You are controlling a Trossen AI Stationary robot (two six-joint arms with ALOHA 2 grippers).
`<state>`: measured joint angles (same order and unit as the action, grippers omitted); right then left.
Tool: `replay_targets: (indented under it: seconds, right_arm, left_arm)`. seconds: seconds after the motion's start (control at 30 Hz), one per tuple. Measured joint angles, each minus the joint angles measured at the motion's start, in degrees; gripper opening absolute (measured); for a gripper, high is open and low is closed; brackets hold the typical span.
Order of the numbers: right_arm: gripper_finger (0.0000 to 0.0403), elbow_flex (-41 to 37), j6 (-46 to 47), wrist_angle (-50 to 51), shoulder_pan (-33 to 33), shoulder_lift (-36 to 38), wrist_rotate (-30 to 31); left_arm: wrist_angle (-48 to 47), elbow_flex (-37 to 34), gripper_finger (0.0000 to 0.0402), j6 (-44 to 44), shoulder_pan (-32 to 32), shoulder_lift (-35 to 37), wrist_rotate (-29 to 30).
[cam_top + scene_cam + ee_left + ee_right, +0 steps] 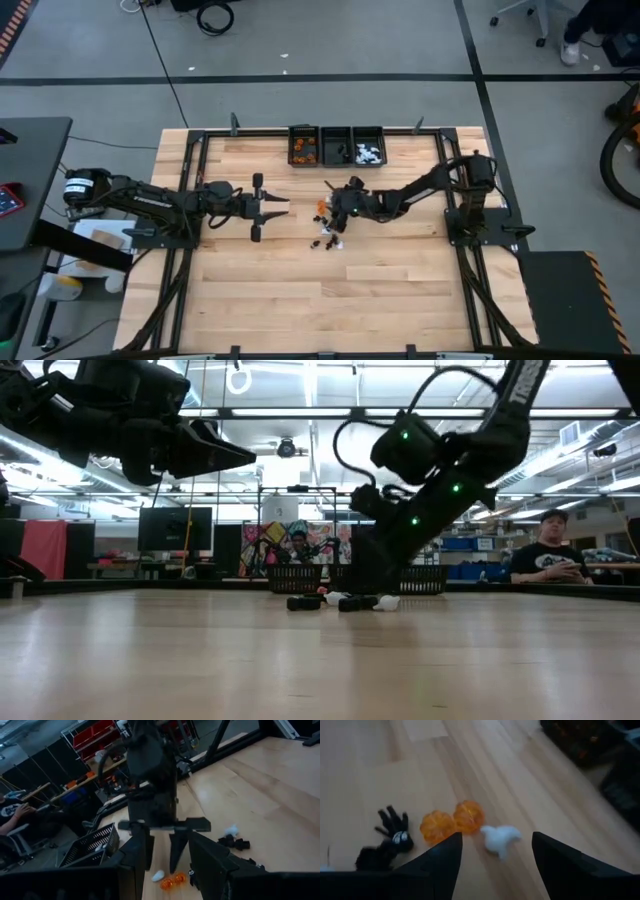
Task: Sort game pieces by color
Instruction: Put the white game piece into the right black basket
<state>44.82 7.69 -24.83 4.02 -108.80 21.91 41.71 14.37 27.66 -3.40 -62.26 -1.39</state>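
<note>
Pieces [328, 228] are lying mid-table, bins [338, 145] standing well beyond; right gripper [335, 212] is hanging over them, nearer than left gripper [280, 207], which is waiting beside with fingers parted. Wrist view: open fingers are straddling the white piece [500, 838], orange pair [452, 823] just beside.

Two orange game pieces [453, 822], translucent, ribbed like small pumpkins, just ahead of right gripper [496, 851] black fingers [437, 865]. White piece [500, 839] between same fingers, toward tips. Black pieces [387, 842] off to one side of fingers, one with white spot. Tabletop [400, 280] pale blond wood, plank stripes. Three bins [337, 145] black: one showing orange contents, another white. Left gripper [283, 208] black, fingertips black. Table frame [200, 135] black. Floor [400, 40] grey with black tape lines.
</note>
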Motion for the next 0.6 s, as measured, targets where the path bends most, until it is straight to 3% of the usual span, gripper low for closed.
replay_targets:
  seconds: [0.1, 0.3, 0.6]
  right_arm:
    - [0.0245, 0.1, -0.8, -4.7, 1.8, -3.4, -2.7]
    - [0.0233, -0.1, -1.5, -10.5, 2.3, -7.0, -2.2]
    - [0.0141, -1.2, 0.0, -4.2, -0.7, -4.5, -1.1]
  left_arm:
    - [-0.4, 0.0, 0.0130, 0.1, 0.0, 0.0, 0.0]
    - [-0.4, 0.0, 0.0130, 0.6, -0.6, 0.0, 0.1]
    - [-1.9, 0.0, 0.0130, -0.4, -0.5, 0.0, 0.2]
